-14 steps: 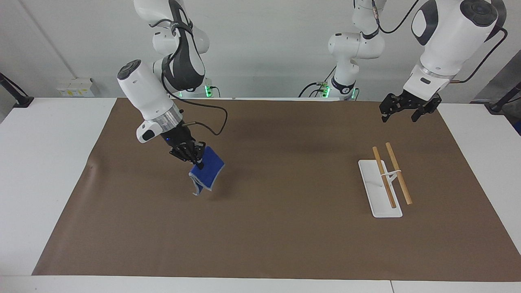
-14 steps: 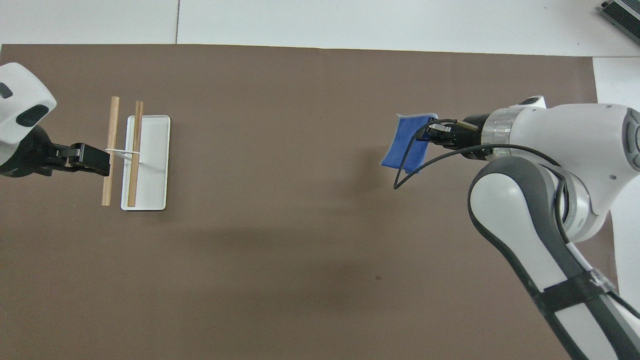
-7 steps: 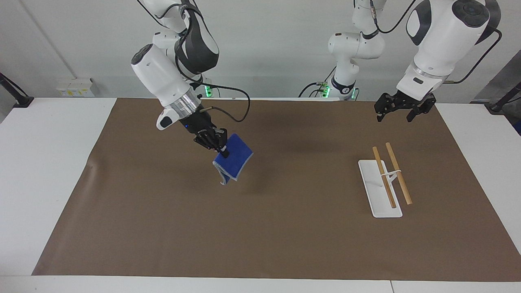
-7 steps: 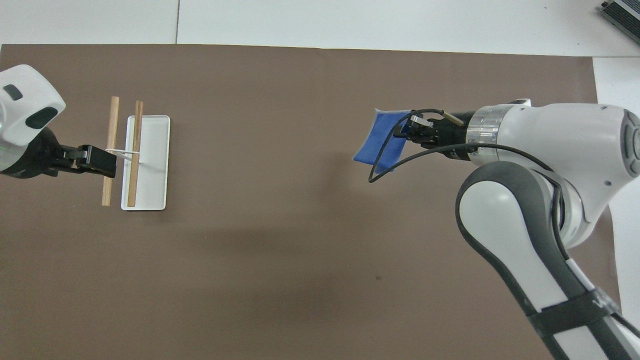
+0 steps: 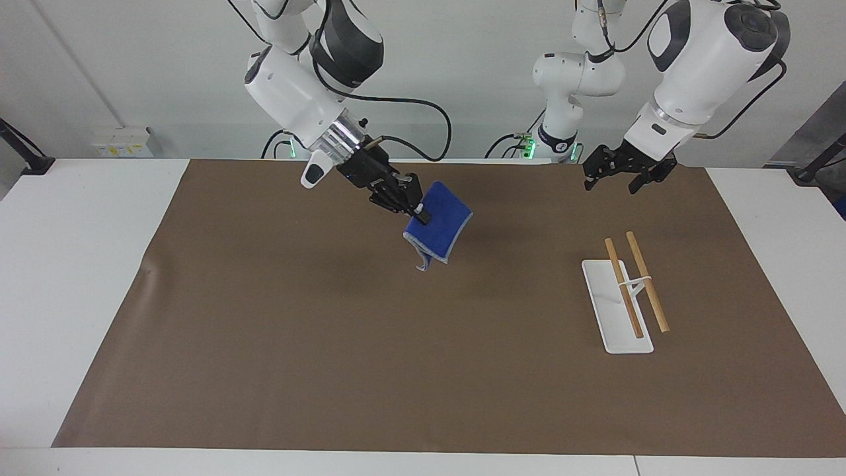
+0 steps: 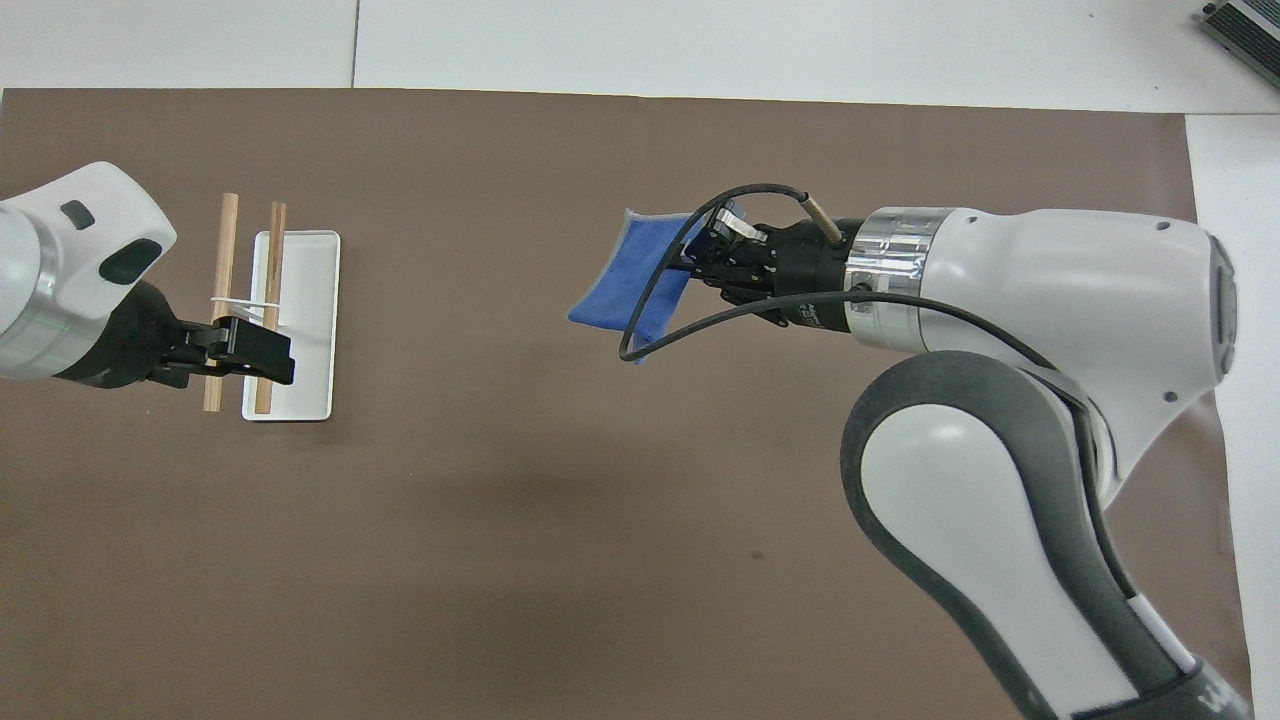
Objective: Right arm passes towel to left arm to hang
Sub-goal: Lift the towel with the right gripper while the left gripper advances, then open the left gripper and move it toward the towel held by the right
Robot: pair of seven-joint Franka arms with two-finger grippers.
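My right gripper (image 5: 416,210) is shut on one edge of the blue towel (image 5: 439,226) and holds it in the air over the middle of the brown mat; the towel hangs tilted below the fingers. In the overhead view the towel (image 6: 625,278) shows to the left of the right gripper (image 6: 705,262). My left gripper (image 5: 620,177) is open and empty, raised over the mat near the stand. In the overhead view the left gripper (image 6: 262,355) covers part of the stand's middle.
A white stand (image 5: 611,311) with two wooden rods (image 5: 648,281) sits on the brown mat (image 5: 330,344) toward the left arm's end; it also shows in the overhead view (image 6: 300,320).
My right arm has lifted and carried the towel toward the table's middle and the left arm's end. My left gripper has shifted toward the middle too.
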